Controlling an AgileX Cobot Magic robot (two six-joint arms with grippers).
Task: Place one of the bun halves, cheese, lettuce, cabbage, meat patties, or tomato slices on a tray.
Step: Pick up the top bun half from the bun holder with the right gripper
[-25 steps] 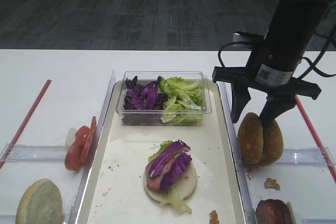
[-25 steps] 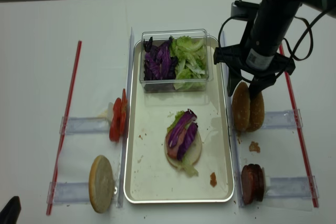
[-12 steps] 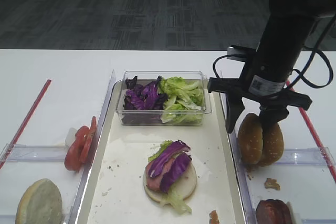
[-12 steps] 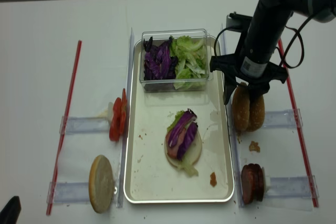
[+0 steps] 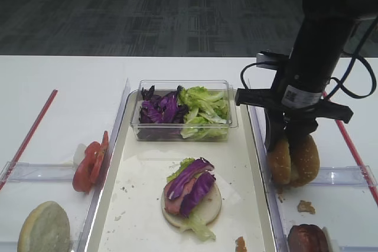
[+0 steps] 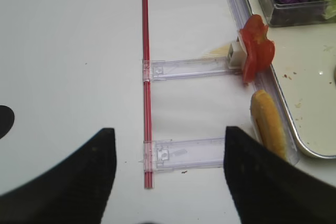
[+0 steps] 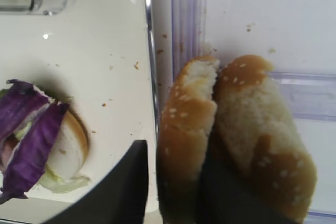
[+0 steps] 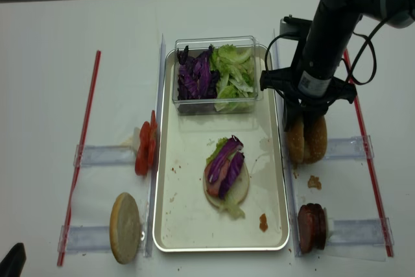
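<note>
Right gripper (image 7: 173, 192) pinching the nearer seeded bun half (image 7: 184, 129)
I squeeze lightly, lift straight, clear the tray (image 5: 133, 205) rim

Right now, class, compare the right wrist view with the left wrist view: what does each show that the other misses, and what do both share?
Only the right wrist view shows the right gripper with its fingers either side of one of the two seeded bun halves, plus the stacked burger with purple cabbage. Only the left wrist view shows the tomato slices, the pale bun and the red strip. Both show the tray and the clear tub.
</note>
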